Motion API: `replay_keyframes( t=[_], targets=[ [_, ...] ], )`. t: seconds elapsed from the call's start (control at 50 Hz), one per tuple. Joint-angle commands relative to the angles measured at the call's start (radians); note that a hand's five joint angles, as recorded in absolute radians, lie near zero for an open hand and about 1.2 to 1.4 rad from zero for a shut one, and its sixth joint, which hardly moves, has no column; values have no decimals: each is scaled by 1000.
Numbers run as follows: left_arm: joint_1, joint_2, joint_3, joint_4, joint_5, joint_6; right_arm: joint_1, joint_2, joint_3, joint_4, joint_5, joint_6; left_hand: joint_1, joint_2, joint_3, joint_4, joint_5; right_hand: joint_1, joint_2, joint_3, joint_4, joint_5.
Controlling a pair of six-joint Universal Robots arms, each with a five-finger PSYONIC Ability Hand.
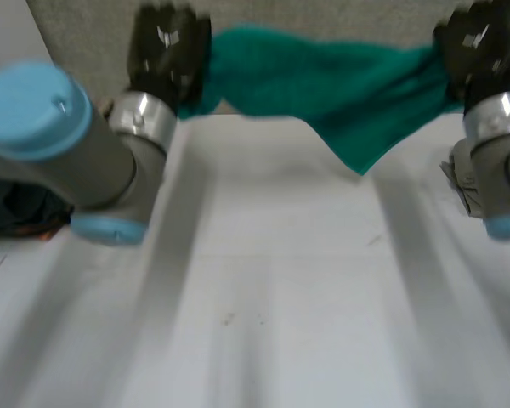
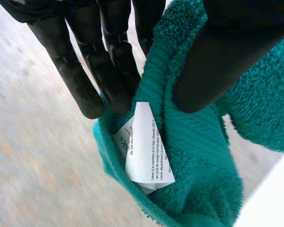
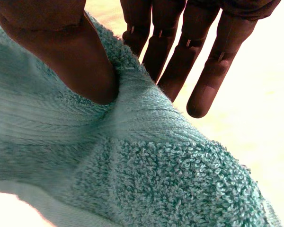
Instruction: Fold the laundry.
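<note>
Beyond the left arm (image 1: 59,144), the left robot hand (image 1: 166,51) and right robot hand (image 1: 480,47) each pinched an end of the towel (image 1: 340,93), sagging above the far edge of the counter (image 1: 263,280); pulling it taut before lowering would likely serve best.

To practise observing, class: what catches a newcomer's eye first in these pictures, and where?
A teal towel hangs stretched between the left hand and the right hand above the far side of the white table, sagging in the middle. Beside the left hand's thumb, a white care label sticks out of the towel.
</note>
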Motion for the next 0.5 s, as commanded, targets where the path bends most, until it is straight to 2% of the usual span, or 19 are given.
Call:
replay_keyframes(
  t=[0.02, 0.08, 0.14, 0.24, 0.34, 0.5],
  targets=[
    [1, -26, -293, -2, -1, 3, -5, -14, 247, 105, -92, 9, 253, 196, 194, 187, 266, 305, 219, 197, 195, 246],
    [0, -48, -349, -10, -4, 5, -2, -1, 309, 154, -94, 8, 189, 131, 129, 123, 202, 305, 219, 197, 195, 246],
    [-3, -52, -416, -22, -9, 5, -11, 14, 341, 197, -97, -3, -11, -68, -70, -77, 2, 305, 219, 197, 195, 246],
    [-11, 56, -494, -89, -7, 18, -14, 12, 350, 234, -97, -2, -257, -314, -316, -323, -244, 305, 219, 197, 195, 246],
    [4, 162, -488, -146, 1, 9, -14, 9, 352, 238, -97, 2, -481, -538, -540, -547, -468, 305, 219, 197, 195, 246],
    [35, 176, -386, -305, 17, 2, -12, 8, 366, 238, -106, 8, -660, -717, -720, -726, -647, 305, 219, 197, 195, 246]
  ],
)
